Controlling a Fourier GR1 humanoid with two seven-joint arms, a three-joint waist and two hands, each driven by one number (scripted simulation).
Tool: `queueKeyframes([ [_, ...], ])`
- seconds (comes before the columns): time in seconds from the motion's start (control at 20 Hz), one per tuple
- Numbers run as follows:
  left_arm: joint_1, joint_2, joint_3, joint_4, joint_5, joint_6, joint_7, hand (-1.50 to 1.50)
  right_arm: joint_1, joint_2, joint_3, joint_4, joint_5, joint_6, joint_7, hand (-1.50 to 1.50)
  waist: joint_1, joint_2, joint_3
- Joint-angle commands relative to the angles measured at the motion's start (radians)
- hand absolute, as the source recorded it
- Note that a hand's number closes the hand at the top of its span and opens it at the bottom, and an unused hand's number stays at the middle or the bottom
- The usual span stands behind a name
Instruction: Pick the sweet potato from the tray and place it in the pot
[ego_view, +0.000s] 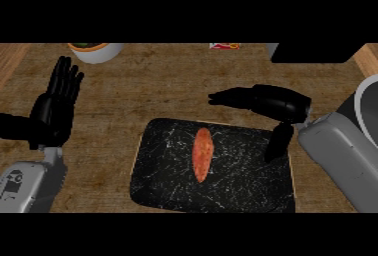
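Pot (367, 107) cut by right edge; white bowl (96, 51), red packet (224, 46) cut at top.

Sweet potato (201, 154) on black tray (162, 185), right hand (275, 101) above, open

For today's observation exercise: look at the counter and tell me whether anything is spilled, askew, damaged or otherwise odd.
Nothing stands out. The sweet potato lies front to back on the black tray, whole and unspilled. The right hand is above the tray's far edge; the left hand rests open at the left. The pot shows only partly at the right edge.
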Motion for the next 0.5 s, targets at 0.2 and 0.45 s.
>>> queueKeyframes([
  [0.2, 0.076, -0.006, 0.037, -0.089, 0.006, -0.041, 0.037, 0.0, 0.05, 0.129, 0.004, 0.025, 0.122, 0.024, 0.049, -1.5, 0.005, 0.0, 0.0],
  [0.45, 0.016, -0.061, 0.008, -0.062, -0.065, -0.009, 0.053, 0.0, 0.1, 0.169, -0.013, 0.025, 0.216, -0.007, -0.027, -1.5, 0.002, 0.001, 0.001],
])
